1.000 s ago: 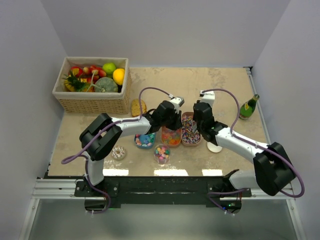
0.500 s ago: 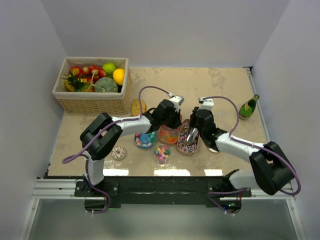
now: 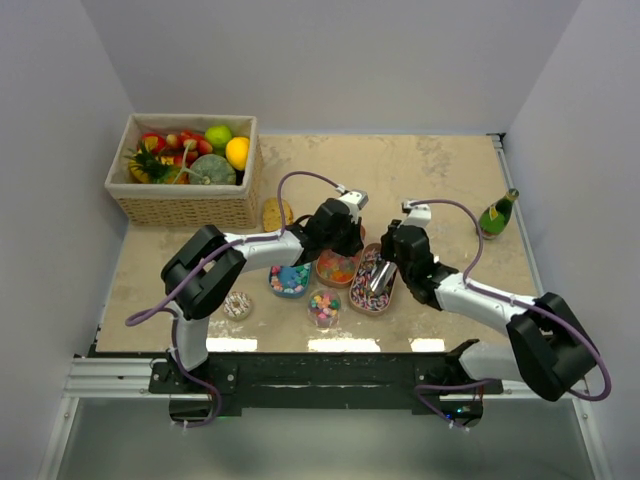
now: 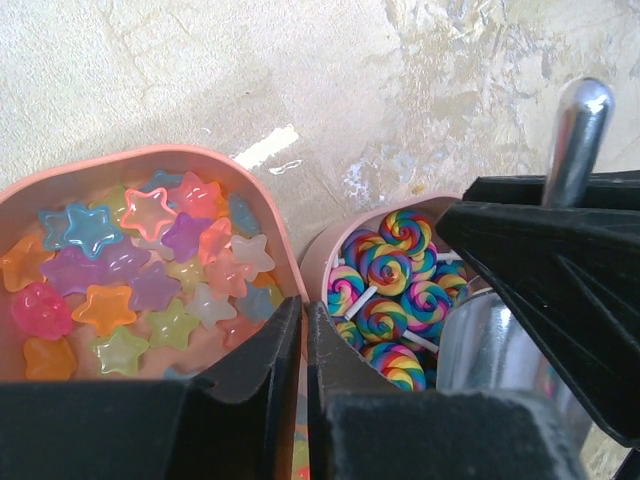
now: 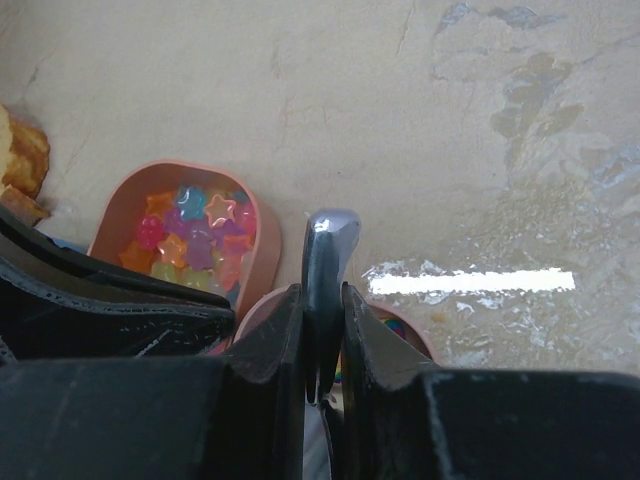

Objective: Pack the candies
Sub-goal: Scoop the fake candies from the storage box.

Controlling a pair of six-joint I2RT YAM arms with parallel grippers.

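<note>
Your mottled beige table carries a wicker fruit basket, cookie, doughnut, green bottle, blue bowl, clear cup, star-gummy tray and lollipop tray.

Salmon-pink first dish, full of translucent star candies in orange, blue, purple, pink and pale yellow. Same pink on the second dish, holding lollipops swirled in rainbow bands on white sticks. Mirror-silver scoop. Glossy black on left gripper and right gripper. Beige table, mottled with grey-brown blotches. Tan woven basket with red, green and yellow fruit; dark green bottle.
</note>
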